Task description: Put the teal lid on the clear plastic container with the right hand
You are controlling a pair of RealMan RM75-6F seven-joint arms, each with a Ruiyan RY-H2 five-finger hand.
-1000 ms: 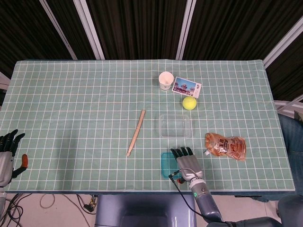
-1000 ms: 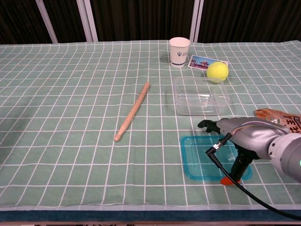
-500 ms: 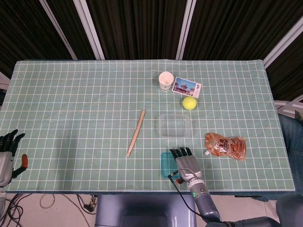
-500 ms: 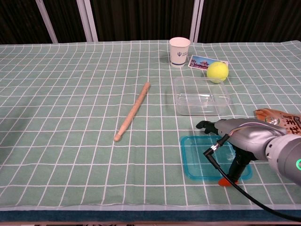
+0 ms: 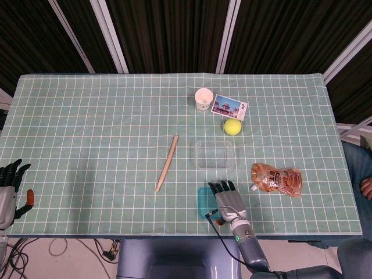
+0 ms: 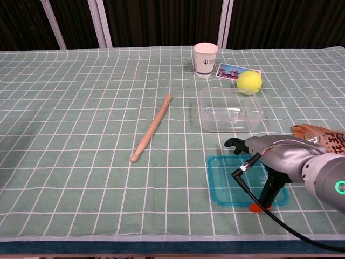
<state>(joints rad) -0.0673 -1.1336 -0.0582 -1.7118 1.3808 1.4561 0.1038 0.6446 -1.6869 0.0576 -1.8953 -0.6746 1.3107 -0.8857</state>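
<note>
Right hand (image 6: pixel 269 156) over flat glossy rectangular teal lid (image 6: pixel 229 183)

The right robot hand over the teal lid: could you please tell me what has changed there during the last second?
The right robot hand has barely moved, thumb still down at the teal lid, which has not lifted. The clear plastic container stayed put.

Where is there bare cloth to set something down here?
Free: the whole stretch left of the stick, and the far right beyond the ball. Crowded: cup, card, container, lid, right hand, pouch.
</note>
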